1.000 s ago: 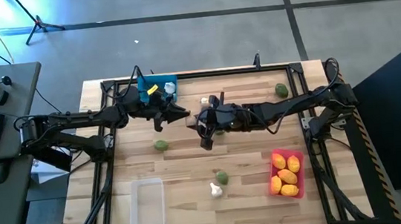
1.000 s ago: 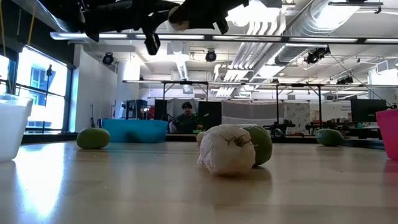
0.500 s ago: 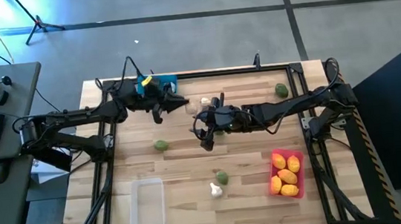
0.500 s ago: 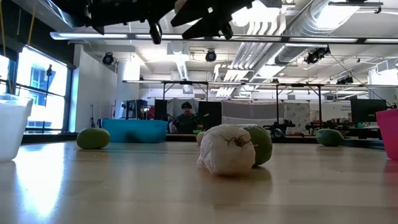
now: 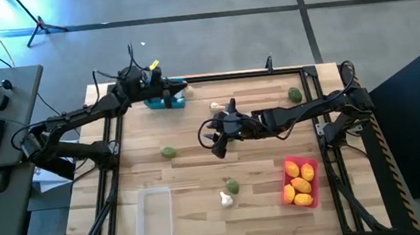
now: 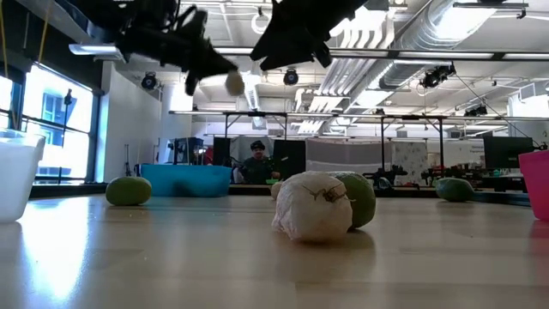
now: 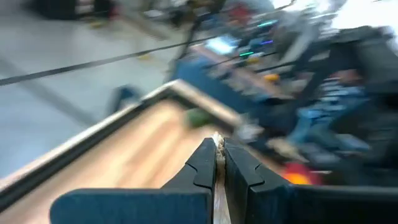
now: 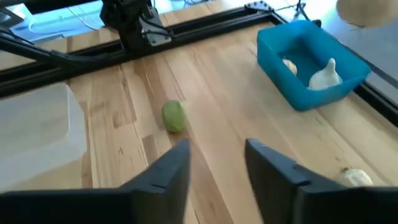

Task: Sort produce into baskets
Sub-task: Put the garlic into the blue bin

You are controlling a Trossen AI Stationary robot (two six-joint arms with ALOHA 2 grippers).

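Left gripper (image 5: 162,90) hangs over the blue basket (image 5: 174,99) at the bench's far edge, jaws pinched on a garlic bulb (image 6: 233,82); release comes next. Right gripper (image 5: 214,139) waits mid-bench, jaws apart, empty.

The table (image 5: 204,212) is being seen as pale planked wood with a soft sheen, framed in black metal. The blue basket (image 8: 311,68) and red basket (image 5: 300,182) are looking like smooth plastic; the clear basket (image 5: 153,214) like translucent plastic.
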